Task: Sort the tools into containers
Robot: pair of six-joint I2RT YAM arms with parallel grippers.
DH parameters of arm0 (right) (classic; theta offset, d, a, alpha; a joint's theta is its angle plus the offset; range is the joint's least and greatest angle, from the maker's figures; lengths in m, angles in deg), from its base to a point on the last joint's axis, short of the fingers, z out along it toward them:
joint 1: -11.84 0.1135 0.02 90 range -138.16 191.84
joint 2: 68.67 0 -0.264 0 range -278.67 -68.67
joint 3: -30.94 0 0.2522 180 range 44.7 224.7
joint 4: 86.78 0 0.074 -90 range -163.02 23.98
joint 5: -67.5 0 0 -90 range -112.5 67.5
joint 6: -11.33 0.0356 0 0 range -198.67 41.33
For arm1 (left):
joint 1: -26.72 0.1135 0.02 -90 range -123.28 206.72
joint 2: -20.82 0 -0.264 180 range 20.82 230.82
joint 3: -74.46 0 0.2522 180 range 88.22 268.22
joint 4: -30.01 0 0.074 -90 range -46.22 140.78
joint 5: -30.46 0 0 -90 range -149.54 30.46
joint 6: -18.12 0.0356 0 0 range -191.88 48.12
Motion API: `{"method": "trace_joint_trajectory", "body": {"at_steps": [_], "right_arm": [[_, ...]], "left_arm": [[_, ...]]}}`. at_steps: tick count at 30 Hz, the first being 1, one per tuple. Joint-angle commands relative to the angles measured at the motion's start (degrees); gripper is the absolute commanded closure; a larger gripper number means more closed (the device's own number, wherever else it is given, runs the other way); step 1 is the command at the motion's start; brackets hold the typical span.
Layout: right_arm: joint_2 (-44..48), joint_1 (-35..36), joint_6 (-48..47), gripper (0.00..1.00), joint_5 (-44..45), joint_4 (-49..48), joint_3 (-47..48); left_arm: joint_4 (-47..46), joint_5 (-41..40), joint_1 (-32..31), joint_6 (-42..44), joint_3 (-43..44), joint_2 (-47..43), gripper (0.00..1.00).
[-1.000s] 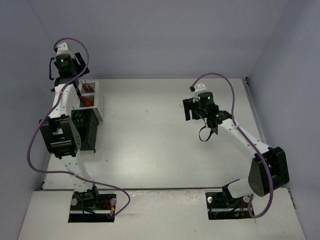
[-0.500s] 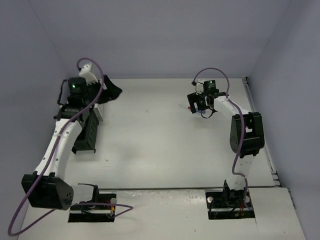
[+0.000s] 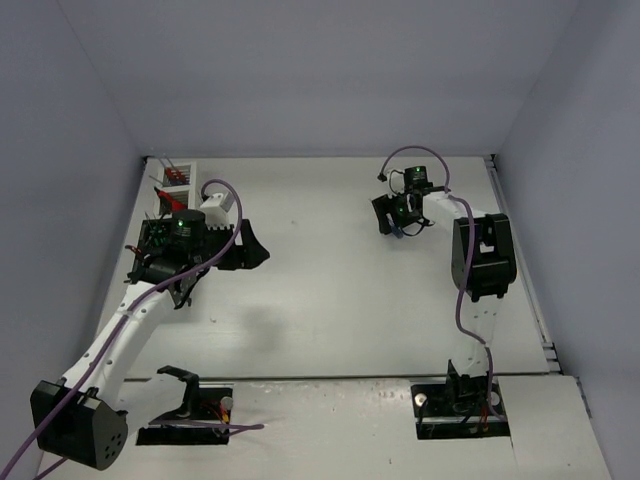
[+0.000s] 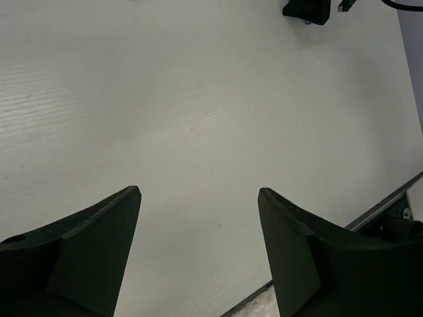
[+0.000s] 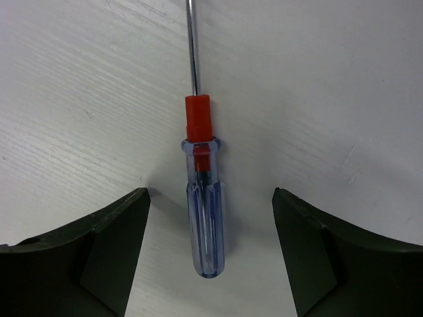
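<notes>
The screwdriver (image 5: 203, 218) lies flat on the table (image 5: 344, 99). It has a clear blue handle with a red collar, its butt points to 6 o'clock in the right wrist view and its bare metal shaft runs off toward 12. We see the right gripper (image 5: 210, 193) straddling the handle with its fingers released: one dark finger (image 5: 99, 244) sits at 9 o'clock of the handle and the other at 3 o'clock. Pale table shows on both sides, so neither finger touches the tool.

From the top view, the right gripper (image 3: 395, 215) hangs low over the table (image 3: 330, 280) at about 2 o'clock of the surface, well apart from everything else. We can't make out the tool clearly from up there.

At about 10 o'clock, by the far left corner, stands a white container (image 3: 190, 180) with slatted sides and red-handled tools (image 3: 172, 178) inside it. The left arm reaches past it on its 6 o'clock side. The left gripper (image 3: 250, 250) points toward 3 o'clock, over the middle-left of the table.

In its own view, the left gripper (image 4: 198, 193) is spread wide and holds nothing. Only bare tabletop shows between its fingers (image 4: 86, 244), and a dark shape (image 4: 307, 10) we can't identify sits at 1 o'clock.
</notes>
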Motion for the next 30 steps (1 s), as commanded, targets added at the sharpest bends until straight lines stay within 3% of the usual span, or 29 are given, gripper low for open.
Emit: {"method": "trace_joint_trajectory", "body": {"at_steps": [1, 6, 11, 20, 30], "right_arm": [[0.39, 0.86, 0.65, 0.36, -0.51, 0.9, -0.78], [3.85, 2.68, 2.73, 0.63, 1.38, 0.72, -4.49], [7.21, 7.84, 5.83, 0.99, 5.29, 0.8, -8.53], [18.87, 23.17, 16.29, 1.0, 8.66, -5.86, -16.87], [30.9, 42.02, 27.09, 1.0, 18.99, -15.91, -20.83]], "left_arm": [[-2.67, -0.27, 0.19, 1.06, -0.23, -0.79, 0.31], [-2.85, -0.7, 0.19, -0.1, 0.35, -0.88, 0.31], [-2.68, -1.67, 0.19, -2.13, 2.04, -0.96, 0.31], [-4.91, -0.16, 0.12, -10.41, 1.23, -0.85, 0.31], [-17.54, -0.57, -1.72, -21.83, -2.45, -0.37, 0.31]]}}
